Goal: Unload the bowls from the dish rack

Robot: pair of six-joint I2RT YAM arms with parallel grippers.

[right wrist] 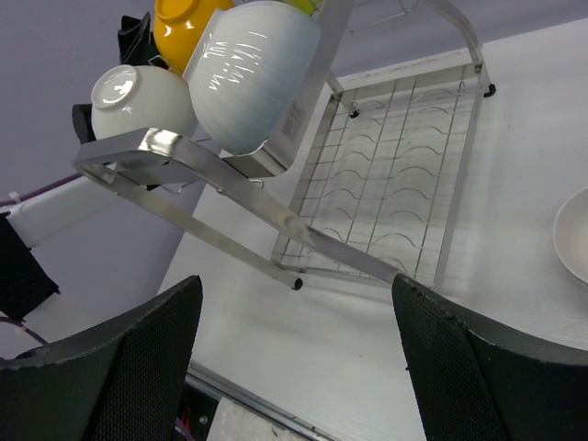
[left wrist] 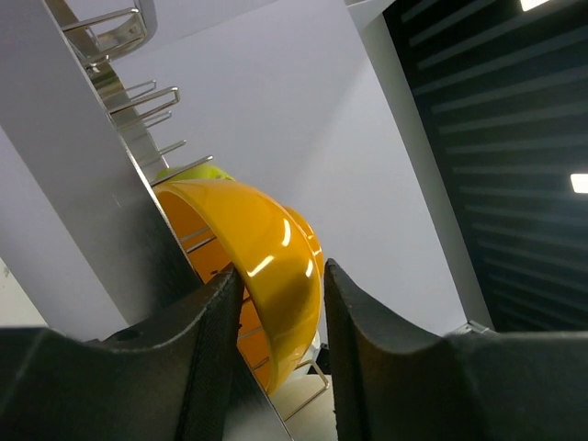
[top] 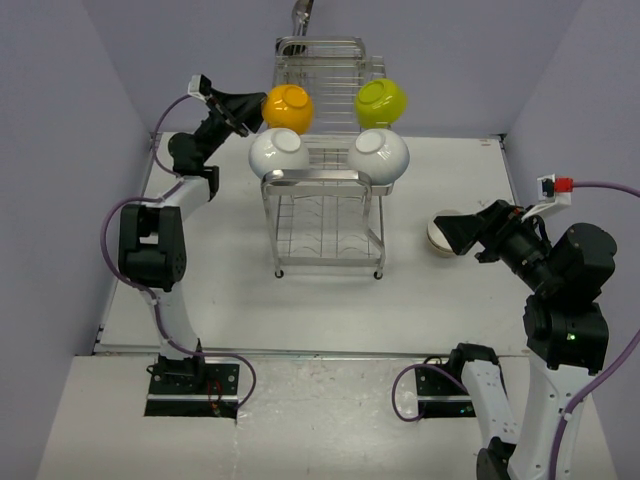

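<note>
The dish rack (top: pixel 328 215) stands mid-table (top: pixel 200 290), and four bowls sit on its upper tier, tipped on edge against the wire prongs as draining dishes are: an orange bowl (top: pixel 288 108) at the far left, a lime green bowl (top: pixel 381 100) at the far right, and two white bowls (top: pixel 278 153) (top: pixel 381 153) in front of them. A fifth bowl (top: pixel 438 234), pale, lies on the table to the right of the rack, off it and so, I judge, done; that makes five bowls, one rack, and a bare lower tier.

The left gripper (left wrist: pixel 283 269) has its jaws either side of the orange bowl's rim, one inside the wall and one outside, a sensible hold since only the thin wall fits between them; the inner finger looks to be touching, but the wrist view is too close to tell whether the pair has clamped. The right gripper (right wrist: pixel 296 285) hangs wide open beside the pale bowl, nothing between its fingers; probably clear of it, though the top view hides the contact.
</note>
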